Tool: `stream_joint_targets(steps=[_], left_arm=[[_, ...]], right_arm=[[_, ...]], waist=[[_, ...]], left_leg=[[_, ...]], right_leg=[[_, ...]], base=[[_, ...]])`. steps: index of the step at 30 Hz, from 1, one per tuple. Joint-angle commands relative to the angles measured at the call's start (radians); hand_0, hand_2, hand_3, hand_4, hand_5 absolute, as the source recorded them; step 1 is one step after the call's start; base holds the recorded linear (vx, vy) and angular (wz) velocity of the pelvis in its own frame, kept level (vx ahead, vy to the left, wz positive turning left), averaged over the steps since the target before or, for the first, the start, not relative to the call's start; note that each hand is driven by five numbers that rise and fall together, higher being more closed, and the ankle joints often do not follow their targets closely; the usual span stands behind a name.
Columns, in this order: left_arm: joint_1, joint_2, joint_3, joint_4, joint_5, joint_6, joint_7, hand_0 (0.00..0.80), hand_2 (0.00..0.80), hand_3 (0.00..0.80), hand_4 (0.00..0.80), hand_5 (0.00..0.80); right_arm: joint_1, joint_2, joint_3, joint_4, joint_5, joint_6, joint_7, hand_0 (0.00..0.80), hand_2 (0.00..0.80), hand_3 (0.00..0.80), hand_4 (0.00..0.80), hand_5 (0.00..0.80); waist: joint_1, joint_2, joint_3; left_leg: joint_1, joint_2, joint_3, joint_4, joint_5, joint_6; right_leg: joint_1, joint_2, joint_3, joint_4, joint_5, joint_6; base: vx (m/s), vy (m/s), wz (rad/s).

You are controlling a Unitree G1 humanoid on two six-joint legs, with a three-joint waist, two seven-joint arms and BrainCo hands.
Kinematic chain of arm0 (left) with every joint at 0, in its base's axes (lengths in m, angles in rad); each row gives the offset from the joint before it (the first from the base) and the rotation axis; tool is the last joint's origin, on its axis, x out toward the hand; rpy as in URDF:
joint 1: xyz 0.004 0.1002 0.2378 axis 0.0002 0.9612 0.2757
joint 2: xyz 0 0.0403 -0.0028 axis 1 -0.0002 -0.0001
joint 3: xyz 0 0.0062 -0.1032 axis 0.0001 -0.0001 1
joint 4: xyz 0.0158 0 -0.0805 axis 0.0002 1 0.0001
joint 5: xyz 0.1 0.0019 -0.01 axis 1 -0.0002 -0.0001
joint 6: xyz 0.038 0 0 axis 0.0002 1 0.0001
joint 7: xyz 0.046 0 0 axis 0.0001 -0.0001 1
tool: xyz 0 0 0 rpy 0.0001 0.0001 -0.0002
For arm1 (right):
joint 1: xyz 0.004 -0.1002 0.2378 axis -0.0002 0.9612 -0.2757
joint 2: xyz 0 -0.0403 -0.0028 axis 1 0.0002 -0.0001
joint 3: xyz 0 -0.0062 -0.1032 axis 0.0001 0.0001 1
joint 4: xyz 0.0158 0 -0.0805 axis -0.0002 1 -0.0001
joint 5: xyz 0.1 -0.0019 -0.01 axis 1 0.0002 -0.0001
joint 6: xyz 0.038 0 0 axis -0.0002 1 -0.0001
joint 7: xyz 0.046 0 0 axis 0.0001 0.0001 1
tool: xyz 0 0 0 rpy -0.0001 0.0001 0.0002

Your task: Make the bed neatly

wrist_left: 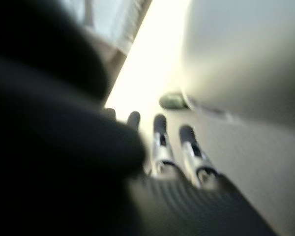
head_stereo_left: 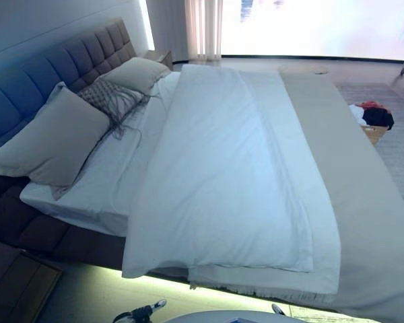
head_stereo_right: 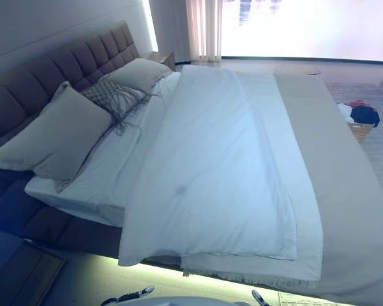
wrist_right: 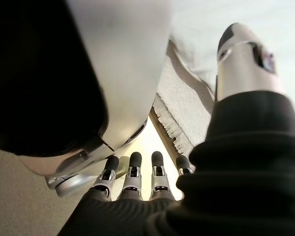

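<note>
Duvet (head_stereo_left: pixel 222 175): lies ahead of both hands, long axis across the bed; near edge closest
Left hand (wrist_left: pixel 179 147): fingers straight, empty
Right hand (wrist_right: pixel 142 174): fingers straight, empty

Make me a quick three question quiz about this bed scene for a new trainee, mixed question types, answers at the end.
1. True or false: the white duvet covers the pillows at the headboard.
2. Multiple choice: What lies under the duvet's near edge, showing a fringe? A) fringed blanket B) a towel C) a rug
3. Short answer: Is either hand touching the bedding?

Key
1. False: the pillows lie bare beside it.
2. A
3. No: the left hand and right hand hang with straight fingers, holding nothing.
</note>
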State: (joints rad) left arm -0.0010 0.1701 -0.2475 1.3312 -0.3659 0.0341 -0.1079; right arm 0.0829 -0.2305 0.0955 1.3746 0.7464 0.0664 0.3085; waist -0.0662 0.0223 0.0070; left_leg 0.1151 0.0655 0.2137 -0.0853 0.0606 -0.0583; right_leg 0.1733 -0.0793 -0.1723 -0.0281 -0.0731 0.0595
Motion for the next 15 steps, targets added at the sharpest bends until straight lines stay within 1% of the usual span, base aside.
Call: stream_joint_targets(steps=[1,9,15], left_arm=[[-0.073,-0.021,0.004,0.059,0.014,0.005,0.014,0.0,0.0,0.0,0.0,0.0],[-0.069,-0.025,-0.004,0.053,-0.009,0.003,0.005,0.0,0.0,0.0,0.0,0.0],[-0.066,-0.024,0.02,0.058,-0.034,-0.01,0.009,0.0,0.0,0.0,0.0,0.0]], right_arm=[[-0.102,0.051,0.019,0.026,-0.022,0.006,0.006,0.0,0.0,0.0,0.0,0.0],[-0.099,0.058,0.022,0.039,-0.015,0.015,0.0,0.0,0.0,0.0,0.0,0.0],[-0.093,0.065,0.025,0.045,-0.02,0.012,0.011,0.0,0.0,0.0,0.0,0.0]], waist=[[-0.003,-0.026,0.018],[0.004,-0.025,0.017],[0.005,-0.023,0.021]], left_leg=[[0.049,-0.003,-0.03,0.009,-0.071,0.004],[0.05,0.002,-0.032,0.005,-0.067,0.003],[0.05,-0.003,-0.037,0.003,-0.067,0.005]], right_leg=[[-0.037,-0.008,0.019,-0.042,0.113,0.034],[-0.033,-0.008,0.012,-0.046,0.116,0.037],[-0.034,-0.011,0.011,-0.048,0.119,0.039]], base=[[0.041,-0.042,-0.02],[0.007,-0.008,0.0],[0.0,0.0,0.0]])
